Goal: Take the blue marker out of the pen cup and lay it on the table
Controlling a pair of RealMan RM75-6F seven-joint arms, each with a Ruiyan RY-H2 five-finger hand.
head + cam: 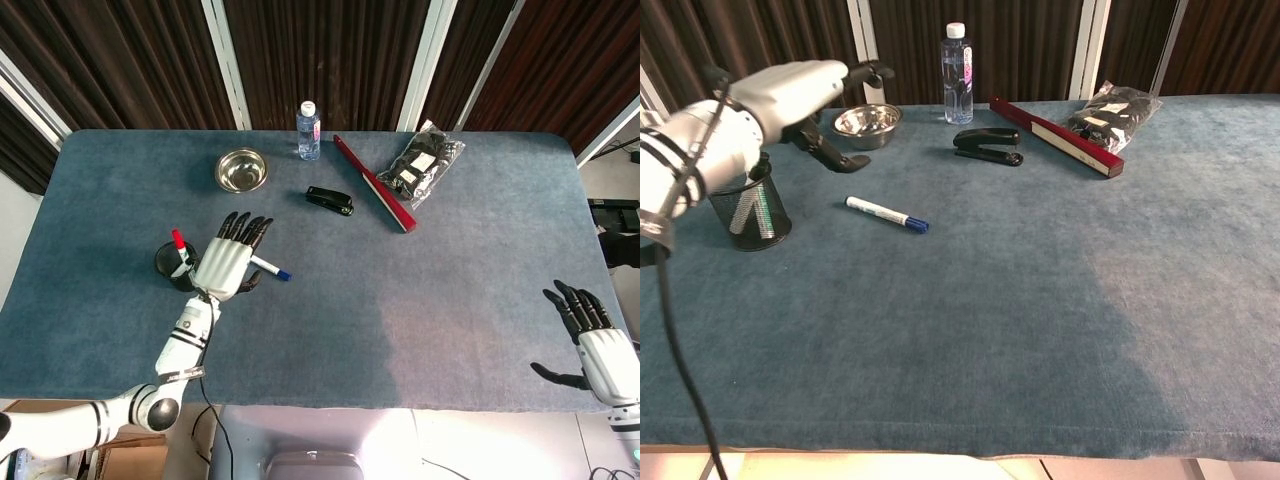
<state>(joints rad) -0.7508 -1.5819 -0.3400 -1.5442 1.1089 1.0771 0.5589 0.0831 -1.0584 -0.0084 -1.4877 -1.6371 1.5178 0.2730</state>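
Note:
The blue marker [269, 267] [887, 214], white with a blue cap, lies flat on the blue table cloth, apart from any hand. My left hand [227, 262] [800, 92] hovers just left of it with fingers spread and nothing in it. The black mesh pen cup [174, 266] [748, 209] stands left of that hand, a red marker [179, 243] sticking out of it. My right hand [590, 338] is open near the table's front right edge, seen only in the head view.
A steel bowl [241, 169] [867, 124], a water bottle [308, 130] [957, 73], a black stapler [329, 200] [986, 145], a long red box [375, 184] [1055, 135] and a bag of black items [424, 162] [1113, 112] lie along the back of the table.

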